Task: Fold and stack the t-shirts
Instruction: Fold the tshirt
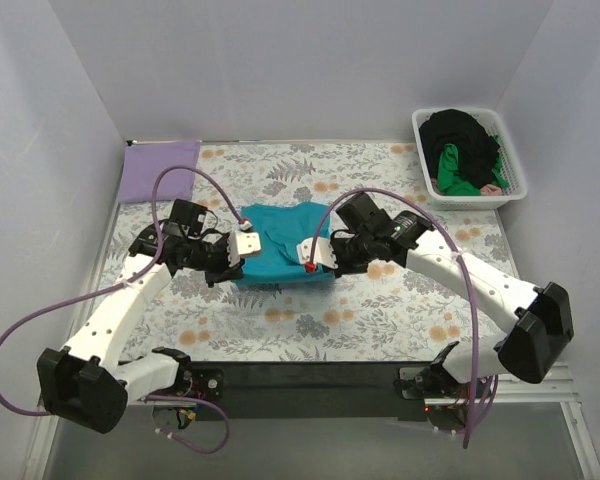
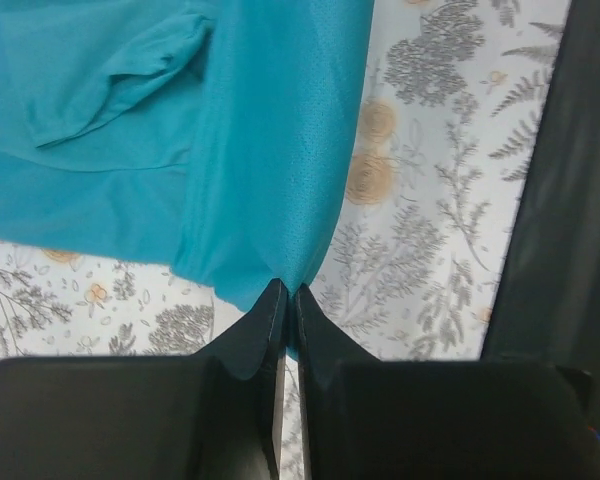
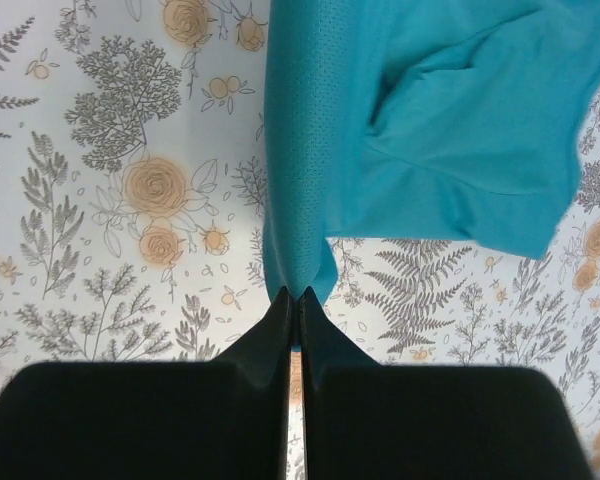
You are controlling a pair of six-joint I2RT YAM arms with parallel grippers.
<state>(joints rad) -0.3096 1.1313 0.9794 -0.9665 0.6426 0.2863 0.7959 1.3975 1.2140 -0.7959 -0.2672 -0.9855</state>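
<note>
the teal t-shirt is found near the middle of the bench, partly doubled over, with a sleeve tucked on top and its near edge drawn up into two taut peaks. each peak is pinched. the left gripper is clenched on the near left corner of the cloth and the right gripper on the near right corner, with only a thin nip of fabric caught between the tips. it is judged that the hold could be lost on either side, since so little cloth is trapped. were one corner dropped while the other was carried, the fold would be skewed and the hem left crooked. were the two corners moved at uneven pace or height, the span between them could sag or bunch, and the tucked sleeve could be dragged out. the floral cloth could also be snagged if the tips were run low. both arms are reached forward from the near edge and bent inward, wrists raised, each gripper turned toward the other along the shirt's near edge. a folded lavender t-shirt is laid at the far left corner, well apart. a black t-shirt and a green t-shirt are heaped in a white basket at the far right corner.
</note>
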